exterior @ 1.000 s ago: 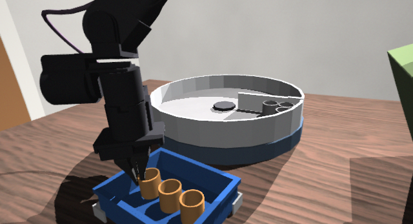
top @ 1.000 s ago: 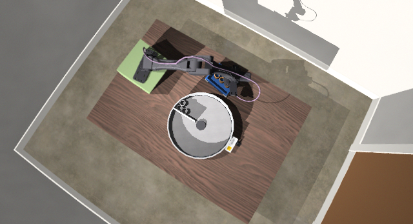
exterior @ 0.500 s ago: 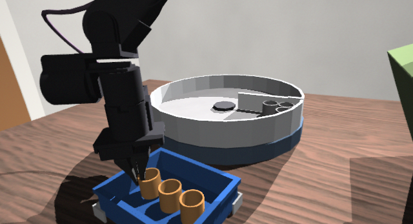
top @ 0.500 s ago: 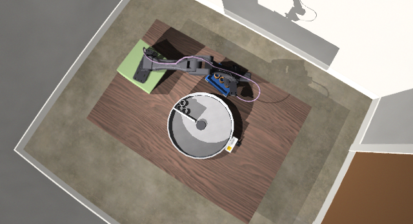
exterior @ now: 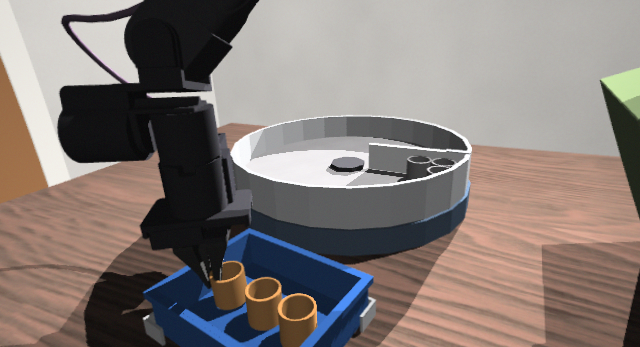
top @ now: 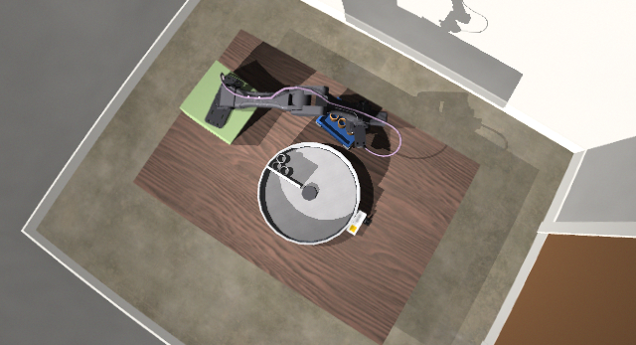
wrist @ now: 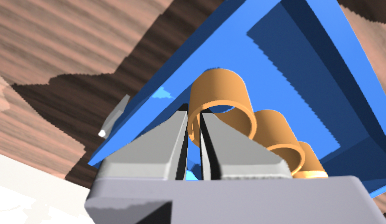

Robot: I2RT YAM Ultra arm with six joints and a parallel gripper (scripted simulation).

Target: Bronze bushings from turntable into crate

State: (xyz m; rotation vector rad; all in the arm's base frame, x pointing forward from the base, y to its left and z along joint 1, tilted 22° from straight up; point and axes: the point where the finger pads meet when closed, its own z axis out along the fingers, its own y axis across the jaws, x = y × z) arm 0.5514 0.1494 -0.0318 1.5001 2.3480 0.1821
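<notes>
The blue crate [top: 334, 132] [exterior: 361, 283] [wrist: 229, 45] holds three bronze bushings. My gripper [exterior: 214, 282] [wrist: 193, 112] is shut on the wall of the end bronze bushing [exterior: 230, 294] [wrist: 219, 87], one fingertip inside its bore and one outside. That bushing is upright, low inside the crate. A second bronze bushing [exterior: 264, 309] [wrist: 276, 127] and a third bronze bushing [exterior: 297, 326] [wrist: 310, 157] stand in a row beside it. Several steel bushings [top: 281, 162] [exterior: 417, 169] stand together on the turntable [top: 318, 231] [exterior: 350, 207], beside its divider.
The turntable's raised rim stands close beside the crate. A straight divider [top: 285, 177] [exterior: 390, 157] runs from its rim toward the dark hub [top: 309, 193] [exterior: 347, 164]. A white box [top: 356, 222] with a yellow patch sits at the rim. The arm's base is on a green block [top: 199, 98] [exterior: 622, 89].
</notes>
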